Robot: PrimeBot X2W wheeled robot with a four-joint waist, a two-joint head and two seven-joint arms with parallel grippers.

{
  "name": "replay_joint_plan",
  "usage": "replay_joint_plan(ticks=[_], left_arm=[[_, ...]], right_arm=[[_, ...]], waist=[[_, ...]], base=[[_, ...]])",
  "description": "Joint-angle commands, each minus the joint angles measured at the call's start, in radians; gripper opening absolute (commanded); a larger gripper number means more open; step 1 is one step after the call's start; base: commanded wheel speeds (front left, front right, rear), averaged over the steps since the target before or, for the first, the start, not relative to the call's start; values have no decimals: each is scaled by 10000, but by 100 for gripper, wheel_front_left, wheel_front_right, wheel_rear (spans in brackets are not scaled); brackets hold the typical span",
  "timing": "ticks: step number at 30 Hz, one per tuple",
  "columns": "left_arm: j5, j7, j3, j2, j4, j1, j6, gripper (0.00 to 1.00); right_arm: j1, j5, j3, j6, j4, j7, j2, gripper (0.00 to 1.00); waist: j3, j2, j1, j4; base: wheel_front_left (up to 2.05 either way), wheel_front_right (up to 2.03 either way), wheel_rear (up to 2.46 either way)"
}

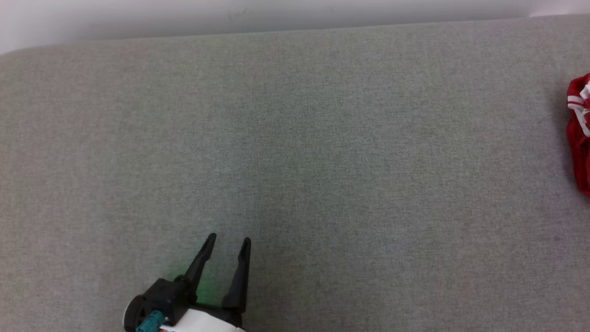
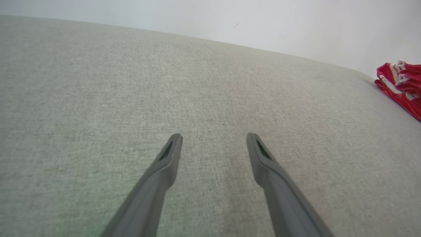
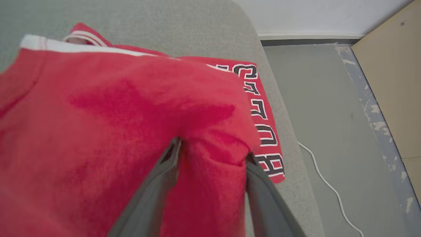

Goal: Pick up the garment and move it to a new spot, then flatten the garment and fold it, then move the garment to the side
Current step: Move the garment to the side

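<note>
The garment (image 1: 580,133) is red with white stripes and black-and-white lettering, and it lies bunched at the far right edge of the grey padded surface (image 1: 295,152). In the left wrist view the garment (image 2: 403,85) shows at the right border. My left gripper (image 1: 229,240) rests low over the bare surface at the lower left, open and empty, far from the cloth; its fingers (image 2: 214,135) stand wide apart. My right gripper (image 3: 213,148) is pushed into the garment (image 3: 115,115), its two fingers spread with a fold of red cloth lying between and over the tips.
The surface ends just right of the garment at a rounded edge (image 3: 279,108). Beyond it lies grey floor (image 3: 322,108) with a white cable (image 3: 329,187) and a tan board (image 3: 391,82). A pale wall (image 1: 276,14) runs along the back.
</note>
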Motion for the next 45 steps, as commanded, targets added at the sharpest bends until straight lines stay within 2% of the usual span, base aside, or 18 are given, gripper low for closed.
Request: replay_joint_plan(ticks=[1, 9, 13, 18, 25, 30, 36, 40, 45], left_arm=[[109, 0, 41, 38, 17, -74, -4, 100], [131, 0, 273, 38, 111, 106, 42, 100], [11, 0, 300, 38, 108, 155, 62, 100], [-138, 0, 285, 38, 30, 361, 159, 100], [-297, 0, 479, 38, -152, 863, 449, 100], [-234, 0, 604, 36, -139, 1351, 625, 100], [26, 0, 800, 36, -305, 1791, 847, 100], [66, 0, 903, 41, -288, 1998, 996, 100], [19, 0, 941, 38, -219, 2124, 1040, 100]], right_arm=[[-48, -94, -3, 0, 77, 27, 10, 100], [583, -1324, -383, 0, 684, -173, 410, 100], [906, -2001, -710, 0, 476, -854, 347, 100], [1453, -2462, -1305, 0, -292, -1983, 617, 100], [2835, -3166, -1989, -2, -2215, -3520, 1296, 100], [4340, -3861, -2466, -3, -3515, -4579, 2209, 100], [6004, -4827, -2873, -3, -4561, -5912, 3711, 100], [6886, -5110, -3106, -5, -4717, -6814, 4855, 100], [7689, -5412, -2924, -5, -4483, -7538, 5739, 100]], waist=[[1, -1, -1, 11], [-430, -1, -1, -188], [-733, -1, -1, -267], [-1244, -1, -1, -280], [-2235, -1, -1, -145], [-3008, -1, -1, 35], [-3494, -1, -1, 152], [-3629, -1, -1, 248], [-3715, -1, -1, 432]], base=[[0, 0, 0], [0, 0, 0], [0, 0, 0], [0, 0, 0], [0, 0, 0], [0, 0, 0], [0, 0, 0], [0, 0, 0], [0, 0, 0]])
